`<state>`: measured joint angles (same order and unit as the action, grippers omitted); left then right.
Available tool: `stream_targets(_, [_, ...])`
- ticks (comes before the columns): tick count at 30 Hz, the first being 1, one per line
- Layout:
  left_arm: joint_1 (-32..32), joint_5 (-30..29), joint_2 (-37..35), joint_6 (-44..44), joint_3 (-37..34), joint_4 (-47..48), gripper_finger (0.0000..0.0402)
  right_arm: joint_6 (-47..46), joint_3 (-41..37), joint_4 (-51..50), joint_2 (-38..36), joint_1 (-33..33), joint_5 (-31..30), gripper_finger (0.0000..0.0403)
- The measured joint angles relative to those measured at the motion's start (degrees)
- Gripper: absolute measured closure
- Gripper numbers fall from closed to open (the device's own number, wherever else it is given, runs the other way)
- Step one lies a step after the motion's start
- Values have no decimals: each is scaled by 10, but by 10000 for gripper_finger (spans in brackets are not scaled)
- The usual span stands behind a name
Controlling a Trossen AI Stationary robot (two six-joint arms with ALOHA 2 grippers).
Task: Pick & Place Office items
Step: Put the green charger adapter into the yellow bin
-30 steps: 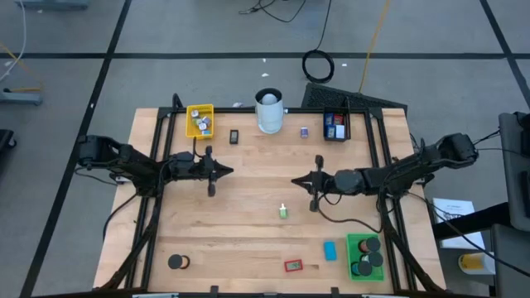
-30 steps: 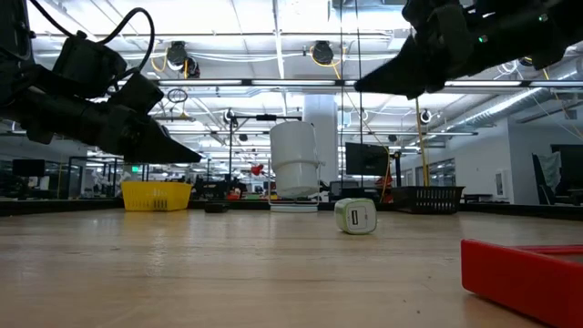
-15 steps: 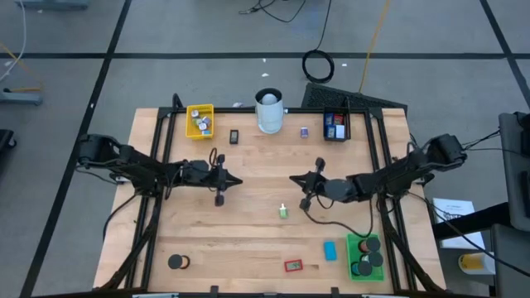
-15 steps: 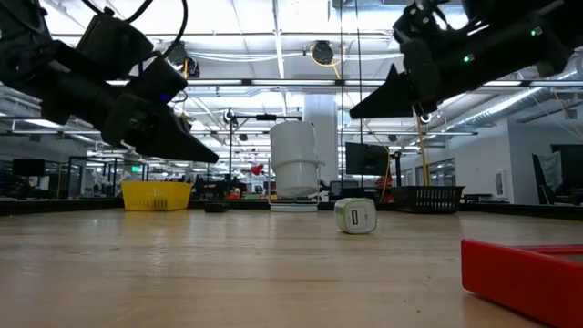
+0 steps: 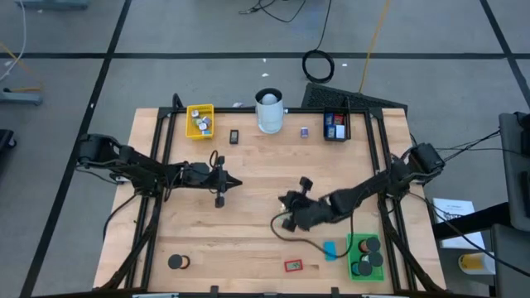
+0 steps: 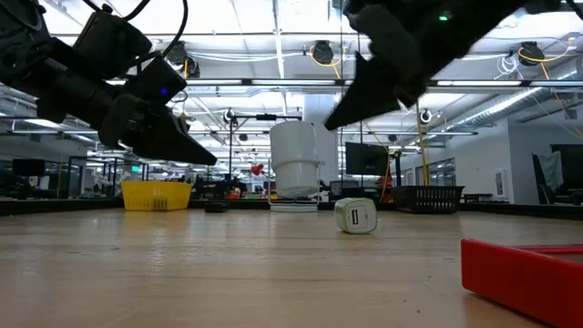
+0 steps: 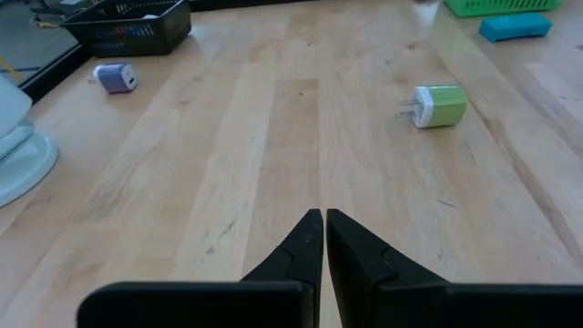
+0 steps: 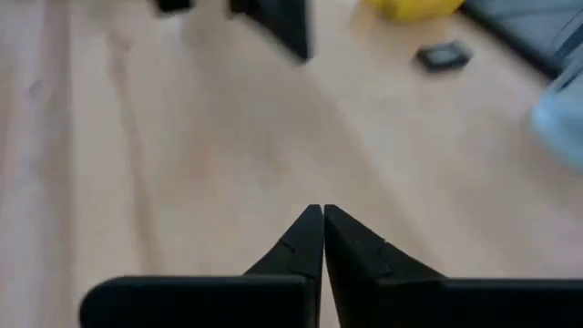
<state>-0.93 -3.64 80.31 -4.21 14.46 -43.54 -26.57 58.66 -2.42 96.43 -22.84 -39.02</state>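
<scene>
Small office items lie scattered on the wooden table. A green-and-white plug block (image 7: 437, 105) lies on its side mid-table, also seen in the low view (image 6: 355, 216). Others are a black disc (image 5: 176, 261), a red piece (image 5: 293, 265), a blue block (image 5: 330, 250), a small black piece (image 5: 234, 136) and a lilac block (image 5: 305, 132). My left gripper (image 5: 238, 182) hovers shut, left of centre, above the wood. My right gripper (image 5: 279, 199) is shut, in the air over the plug block, which its arm hides in the high view.
A tall white cylinder (image 5: 269, 112) stands at the far edge between a yellow tray (image 5: 199, 121) and a black tray (image 5: 335, 126). A green tray (image 5: 364, 255) holding black discs sits at the near right corner. Bare wood lies between the two grippers.
My right gripper has swung toward the table's left and near edge, dropping lower, and now stands over the green-and-white plug block. My left gripper shifted a little toward the right and lower, then held still. No item has moved.
</scene>
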Motion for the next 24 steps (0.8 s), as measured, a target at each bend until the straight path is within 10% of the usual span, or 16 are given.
stream_targets(16, [0,-2,0,-2,0,5,376,-229,56,-133,86,-39,32,156])
stream_targets(24, [0,-6,0,-4,0,5,376,-253,56,-114,112,-35,33,113])
